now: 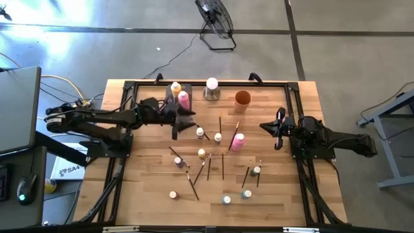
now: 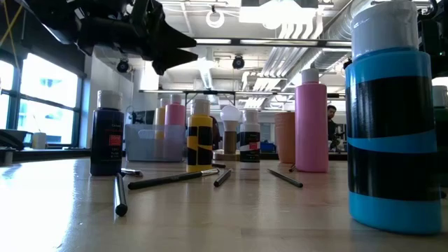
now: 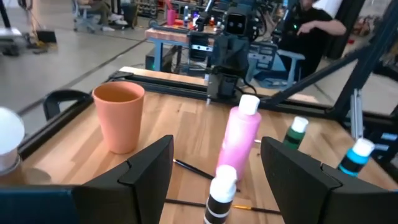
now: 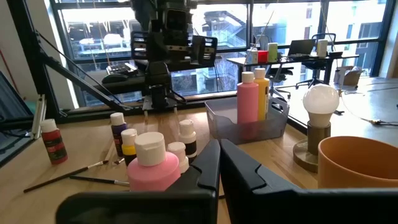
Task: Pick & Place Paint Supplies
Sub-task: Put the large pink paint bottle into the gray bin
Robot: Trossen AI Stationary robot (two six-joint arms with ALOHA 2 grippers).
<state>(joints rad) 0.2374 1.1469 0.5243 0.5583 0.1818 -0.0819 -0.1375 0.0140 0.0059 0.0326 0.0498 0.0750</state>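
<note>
The pink bottle (image 1: 238,141) stood upright mid-table among scattered brushes (image 1: 222,166). It was probably light, rigid, smooth plastic that could tip; grasping the body below the cap appeared best. The left gripper (image 3: 216,177) was partly open near the tray (image 4: 245,127). The right gripper (image 4: 219,163) was closed, empty.

Two large pink bottles (image 1: 238,141), one large yellow bottle (image 1: 175,88), eight tiny white-capped bottles (image 1: 199,133). Thin paintbrushes (image 1: 222,165): roughly ten, exact count unclear. One orange cup (image 1: 242,98), one white ball on a metal base (image 1: 211,84), one grey tray (image 4: 277,121).
</note>
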